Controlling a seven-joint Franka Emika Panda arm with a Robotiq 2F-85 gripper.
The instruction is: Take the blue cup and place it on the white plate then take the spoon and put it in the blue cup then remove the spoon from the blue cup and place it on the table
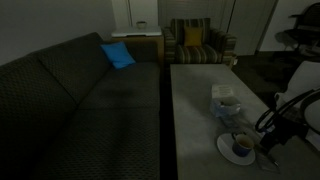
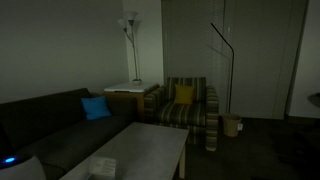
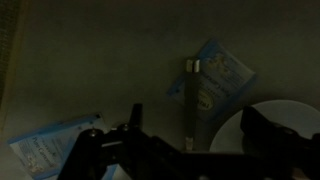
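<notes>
Cups: one blue cup (image 1: 242, 148) is showing.
Plates: one white plate (image 1: 226, 150) is showing.
Pillows: two are showing — a blue pillow (image 1: 117, 55) and a yellow pillow (image 1: 192, 37).
Lamps: two are standing — a white lamp (image 2: 129, 22) and a thin lamp (image 2: 231, 80).

In an exterior view we see the grey table (image 1: 195, 115) at centre right. The white plate (image 1: 224, 149) lies at its lower right, and the blue cup (image 1: 242, 147) sits on it. A pale box (image 1: 225, 102) stands just above. A dark sofa (image 1: 70, 110) fills the left, and the robot arm (image 1: 295, 112) enters at the right edge.
</notes>
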